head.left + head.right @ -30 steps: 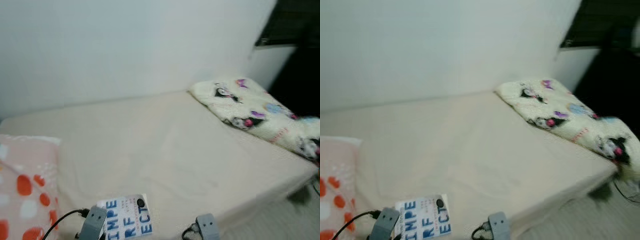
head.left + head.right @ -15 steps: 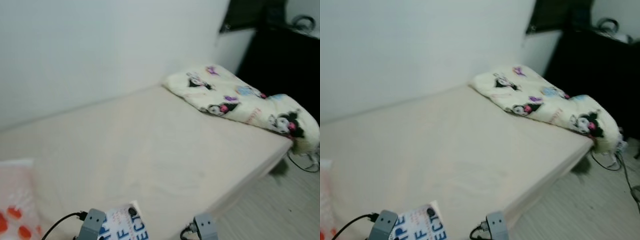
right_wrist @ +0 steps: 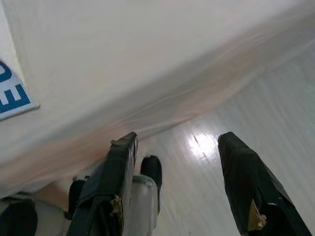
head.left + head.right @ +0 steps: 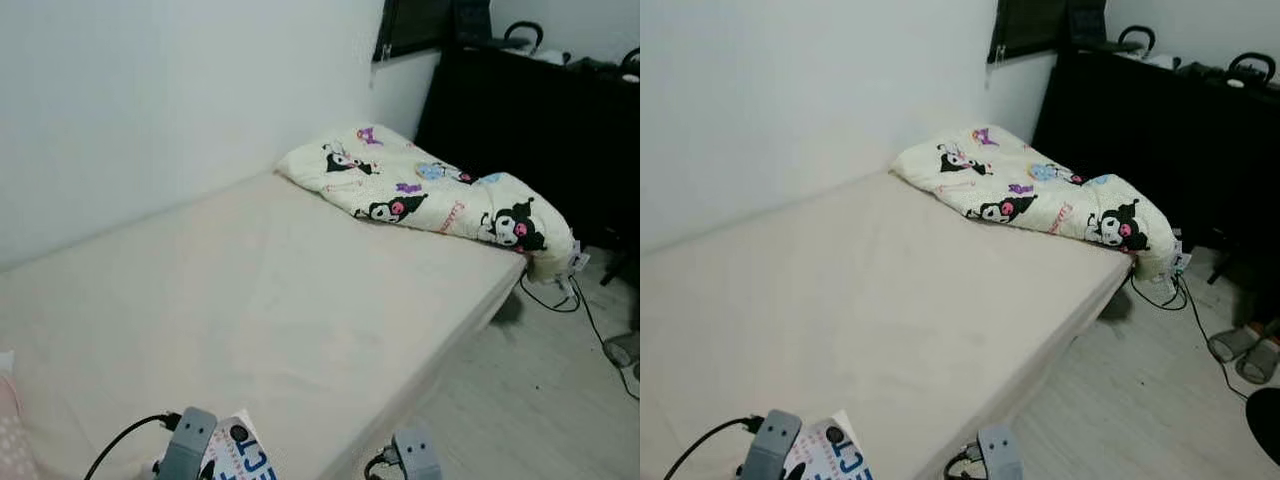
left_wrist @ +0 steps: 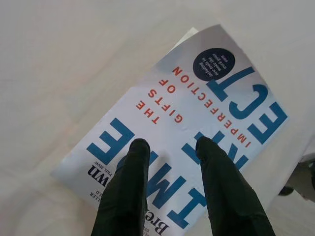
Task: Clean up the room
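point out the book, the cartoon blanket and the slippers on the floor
book [image 5: 197, 123], left wrist view, middle of its white cover by the red lettering
blanket [image 4: 420, 190], left eye view, middle of the folded bundle on the bed
slippers [image 4: 1245, 352], right eye view, on the grey pair by the dark cabinet

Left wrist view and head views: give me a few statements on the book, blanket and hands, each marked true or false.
1. The book lies on the bed, under the left hand. True.
2. The left hand's fingers are clamped on the book. False: both fingers hang above its cover, apart, gripping nothing.
3. The cartoon-print blanket is bunched at the far end of the bed. True.
4. The right hand holds the blanket. False: it is open, over the bed's edge and the floor.
5. The book cover is plain red. False: white with blue and orange lettering.
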Motion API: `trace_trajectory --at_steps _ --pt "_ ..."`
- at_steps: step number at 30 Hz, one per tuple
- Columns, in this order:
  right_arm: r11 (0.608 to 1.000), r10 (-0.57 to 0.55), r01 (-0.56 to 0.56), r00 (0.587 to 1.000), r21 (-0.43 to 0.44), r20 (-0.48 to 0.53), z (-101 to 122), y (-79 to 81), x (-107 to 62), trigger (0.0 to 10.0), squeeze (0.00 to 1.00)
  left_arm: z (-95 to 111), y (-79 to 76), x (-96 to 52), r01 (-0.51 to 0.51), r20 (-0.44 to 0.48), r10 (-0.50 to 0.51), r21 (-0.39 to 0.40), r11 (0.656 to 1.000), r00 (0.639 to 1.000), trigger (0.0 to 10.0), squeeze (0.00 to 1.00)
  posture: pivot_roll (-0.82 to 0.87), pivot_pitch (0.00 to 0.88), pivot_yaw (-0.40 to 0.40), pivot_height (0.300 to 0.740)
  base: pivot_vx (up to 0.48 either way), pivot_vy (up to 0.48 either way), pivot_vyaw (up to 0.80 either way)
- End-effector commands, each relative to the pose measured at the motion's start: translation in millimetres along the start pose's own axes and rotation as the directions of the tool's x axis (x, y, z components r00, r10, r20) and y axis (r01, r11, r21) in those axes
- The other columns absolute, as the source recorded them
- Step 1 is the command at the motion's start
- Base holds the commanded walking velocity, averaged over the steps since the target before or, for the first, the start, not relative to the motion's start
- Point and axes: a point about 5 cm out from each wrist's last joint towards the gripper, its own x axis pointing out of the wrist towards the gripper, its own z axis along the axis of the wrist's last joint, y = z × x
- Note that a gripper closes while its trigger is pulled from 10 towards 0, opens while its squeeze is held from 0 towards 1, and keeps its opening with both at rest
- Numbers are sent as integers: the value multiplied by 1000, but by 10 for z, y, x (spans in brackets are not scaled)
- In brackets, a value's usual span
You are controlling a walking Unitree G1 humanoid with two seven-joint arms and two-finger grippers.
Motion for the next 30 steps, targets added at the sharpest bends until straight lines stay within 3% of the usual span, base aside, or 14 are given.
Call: trace_trajectory --at_steps 1,19,30 --pt "1000 0 0 1000 -1 -18 -58 10 -21 10000 0 -87 -8 -23 5 -29 -5 3 1000 1000 10000 0 -116 0 36 740 0 0 0" --pt "1000 0 0 1000 4 -19 -58 11 -20 10000 0 -94 -3 -23 -5 -37 4 -6 1000 999 10000 0 -115 0 36 740 0 0 0" --pt "1000 0 0 1000 7 -20 -58 8 -20 10000 0 -96 5 -22 -9 -42 9 -11 1000 999 10000 0 -114 0 36 740 0 331 0"
